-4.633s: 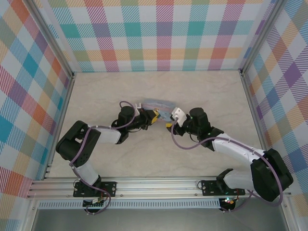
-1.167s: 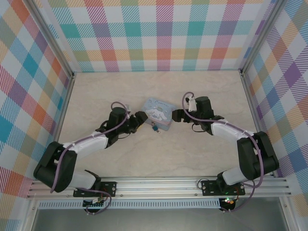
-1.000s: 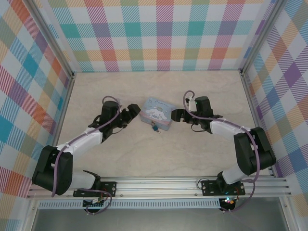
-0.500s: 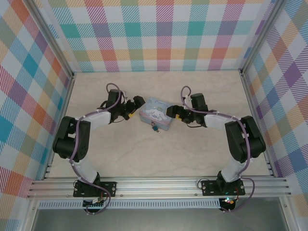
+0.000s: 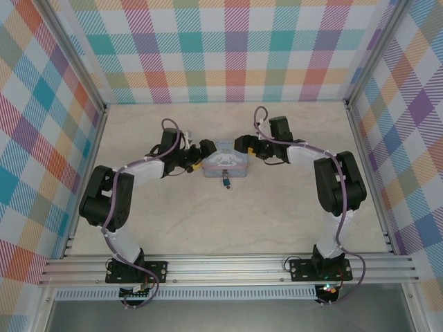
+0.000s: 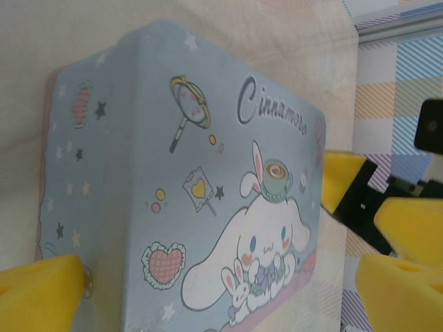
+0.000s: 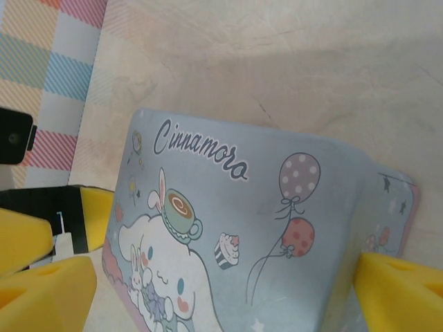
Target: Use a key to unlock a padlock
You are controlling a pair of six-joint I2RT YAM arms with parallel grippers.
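**Padlock** (image 5: 225,179): tiny, bluish body. It lies at the near side of the tin, on the surface (image 5: 277,221). Whether it touches the tin's wall or sits just beside it cannot be told.

**Tin** (image 5: 223,160): light blue, rectangular, lid up. The lid is printed with a white long-eared cartoon figure, balloons and script beginning "Cinnamoro". It sits mid-surface, between the two hands.

**Left hand** (image 5: 201,158): at the tin's left end, spread wide and gripping nothing. In its wrist view one yellow finger (image 6: 41,294) is right against the tin's side wall. The other finger (image 6: 401,270) stands apart from the tin.

**Right hand** (image 5: 242,146): at the tin's far right corner, spread wide and gripping nothing. In its wrist view its yellow fingers (image 7: 41,280) flank the tin on either side.
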